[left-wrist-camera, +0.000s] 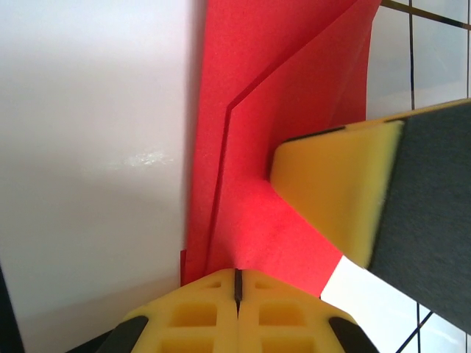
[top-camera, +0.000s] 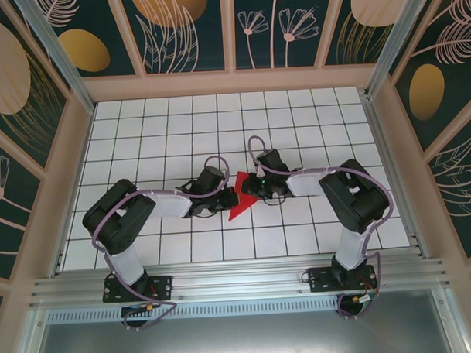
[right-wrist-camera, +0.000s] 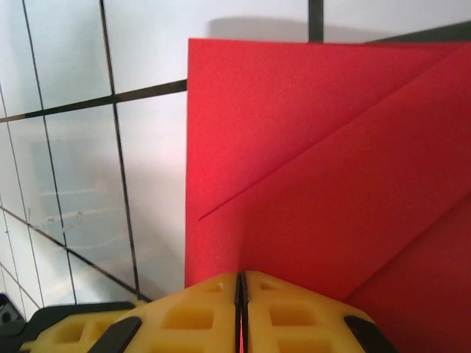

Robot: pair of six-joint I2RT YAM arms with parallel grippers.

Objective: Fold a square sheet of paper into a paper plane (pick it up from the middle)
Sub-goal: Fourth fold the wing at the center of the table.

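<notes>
Clamping the red paper wedge (top-camera: 237, 209) with the left gripper near the middle of the white gridded table (top-camera: 156, 133); left gripper (top-camera: 224, 201) at the wedge's left edge, right gripper (top-camera: 253, 193) at its right, both low over the tiles and close together, wrists facing each other. Seen from above: a flat red shape narrowing to a sharp tip toward the near edge, its middle hidden under the two pincers. Seen from the left wrist: moulded yellow fingers (left-wrist-camera: 217, 294) pressed together along a thin dark seam, shut flat on the paper's near end; thin matte red sheet, slightly grainy, rising away in stacked layers, with a crisp stepped fold edge up the middle and a soft curl on the right; touching that curl, a blunt yellow foam pad (left-wrist-camera: 331, 198) backed in black, part of the other pincer. Seen from the right wrist: matching yellow fingers (right-wrist-camera: 280, 301), hollow-celled, slightly open with red showing in the gap, so not clamped on the paper; beyond them a straight-edged, square-cornered flap lying flat on the tabletop, crossed by clean diagonal creases slanting up to the right. Underneath, glossy white surface ruled into squares by thin black lines, faintly reflective.
</notes>
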